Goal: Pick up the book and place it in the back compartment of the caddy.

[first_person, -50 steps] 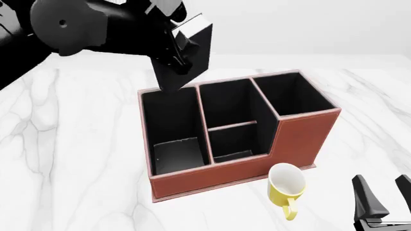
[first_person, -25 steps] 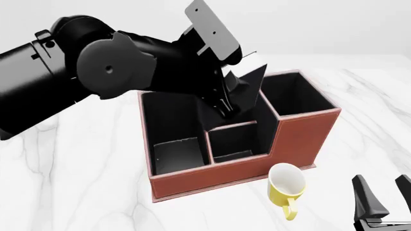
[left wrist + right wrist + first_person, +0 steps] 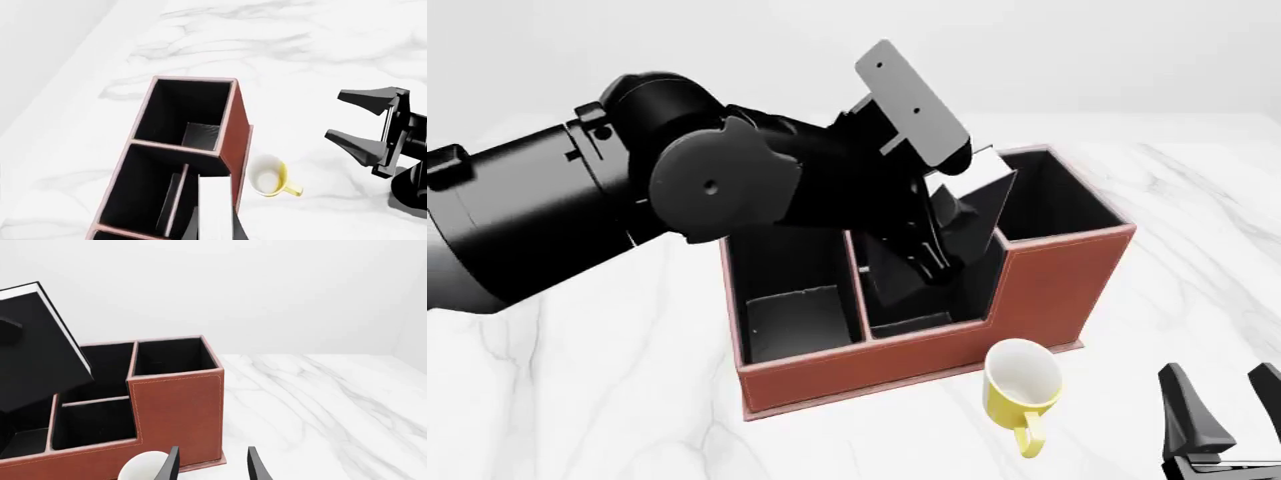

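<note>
The reddish-brown caddy (image 3: 1054, 285) stands mid-table; it also shows in the right wrist view (image 3: 177, 410) and the left wrist view (image 3: 233, 130). My left gripper (image 3: 932, 250) is shut on the black book (image 3: 972, 222) and holds it tilted over the caddy's divided middle section. The book's lower corner hangs near the small low-walled cell (image 3: 914, 300); I cannot tell whether it touches. The book's white page edges show in the right wrist view (image 3: 63, 337) and the left wrist view (image 3: 215, 205). My right gripper (image 3: 1228, 420) is open and empty at the near right.
A yellow mug (image 3: 1021, 382) stands upright just in front of the caddy's low wall, also in the left wrist view (image 3: 267, 179). The left arm's bulk (image 3: 627, 220) covers the caddy's back left. White marble table (image 3: 574, 400) surrounds the caddy.
My left arm has carried the book right and downward, from above the caddy's back-left corner to over the middle section. The right gripper, caddy and mug have not moved.
</note>
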Controlling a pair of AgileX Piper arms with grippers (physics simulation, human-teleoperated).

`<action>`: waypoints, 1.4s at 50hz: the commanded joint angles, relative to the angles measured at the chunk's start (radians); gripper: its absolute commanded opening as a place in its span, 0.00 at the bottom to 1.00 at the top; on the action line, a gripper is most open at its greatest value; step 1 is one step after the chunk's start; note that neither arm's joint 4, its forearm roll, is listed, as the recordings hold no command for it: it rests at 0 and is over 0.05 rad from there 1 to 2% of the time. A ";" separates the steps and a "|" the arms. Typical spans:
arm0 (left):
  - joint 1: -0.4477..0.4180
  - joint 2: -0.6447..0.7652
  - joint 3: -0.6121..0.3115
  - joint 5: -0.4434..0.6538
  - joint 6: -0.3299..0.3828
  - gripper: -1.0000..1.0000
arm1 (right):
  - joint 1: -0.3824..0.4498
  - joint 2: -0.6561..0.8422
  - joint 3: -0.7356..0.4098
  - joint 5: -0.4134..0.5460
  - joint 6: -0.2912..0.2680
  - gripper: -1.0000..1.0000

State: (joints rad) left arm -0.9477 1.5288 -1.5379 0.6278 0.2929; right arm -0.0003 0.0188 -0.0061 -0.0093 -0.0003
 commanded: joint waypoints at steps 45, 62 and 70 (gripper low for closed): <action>0.044 0.067 0.120 -0.189 0.062 0.00 | 0.000 0.000 0.000 0.000 0.000 1.00; 0.047 0.092 0.125 -0.193 0.070 0.00 | 0.000 0.000 0.000 0.000 0.000 1.00; 0.054 0.108 0.119 -0.193 0.078 0.00 | 0.000 0.000 0.000 0.000 0.000 1.00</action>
State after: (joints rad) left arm -0.8994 1.6261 -1.4050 0.4379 0.3498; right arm -0.0002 0.0189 -0.0060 -0.0094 -0.0004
